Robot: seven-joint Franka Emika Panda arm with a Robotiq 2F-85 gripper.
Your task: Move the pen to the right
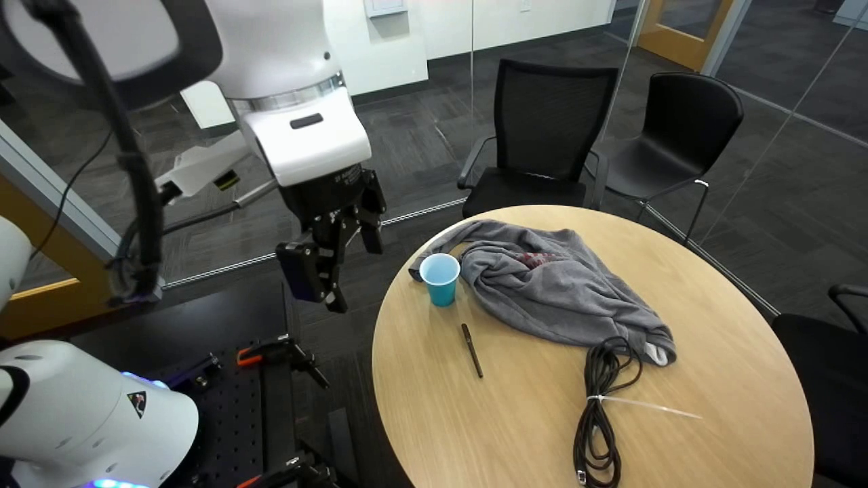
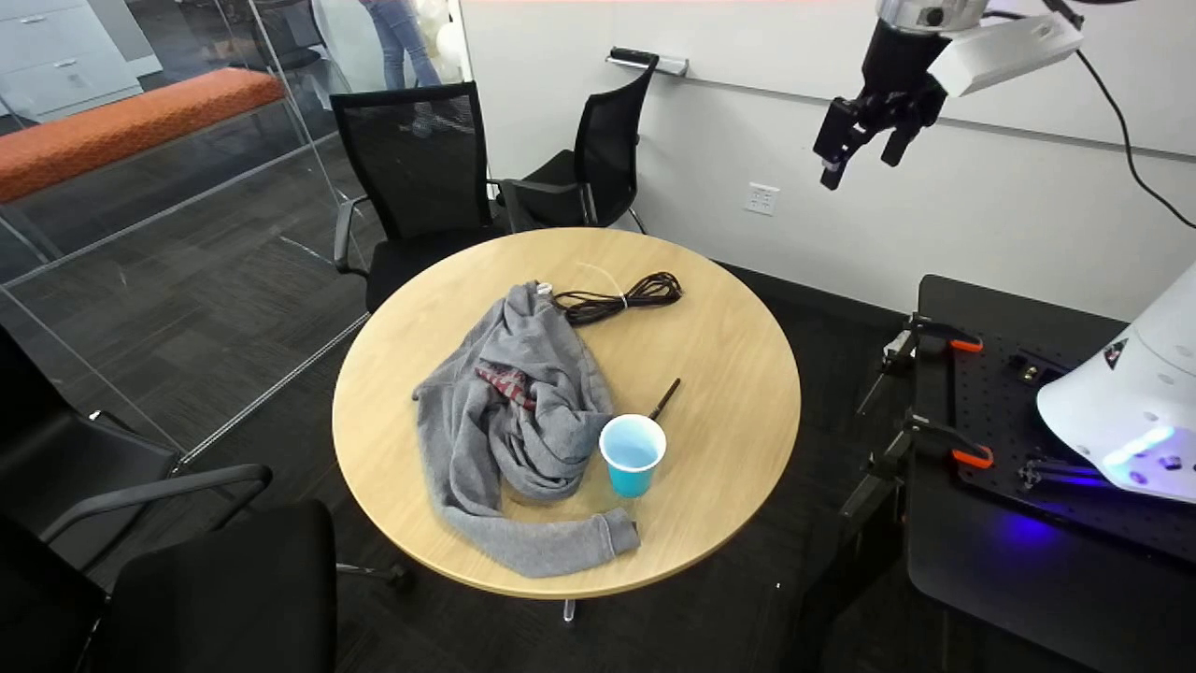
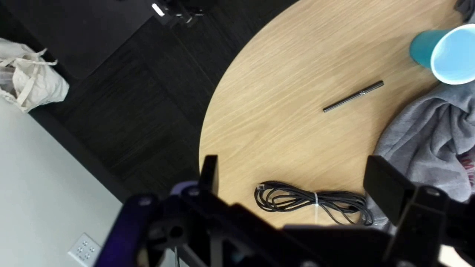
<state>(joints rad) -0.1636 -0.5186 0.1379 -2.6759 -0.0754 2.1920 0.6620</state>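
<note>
One pen (image 1: pixel 472 350) lies on a round wooden table (image 1: pixel 529 420), just below and to the right of a blue cup (image 1: pixel 442 288), near the middle of the frame in an exterior view. A crumpled grey sweater (image 1: pixel 563 291) spreads to the pen's upper right, and a bundled black cable (image 1: pixel 597 369) lies at the lower right, bound with a white tie (image 1: pixel 651 407).

In the wrist view the pen sits slanted in the upper right, between the cup and the cable, its right end the higher. The robot's gripper (image 3: pixel 293 173) comes in from the bottom there, its two fingers (image 3: pixel 386 181) spread wide, with part of the cable showing in the gap between them. In both exterior views it hangs in the air, well apart from the pen.

Whether the cup touches the sweater, I cannot tell. A black mesh chair (image 1: pixel 556 118) stands just beyond the table at the top of the frame in an exterior view, and a white cloth bag (image 3: pixel 41 81) is at the left edge of the wrist view.
</note>
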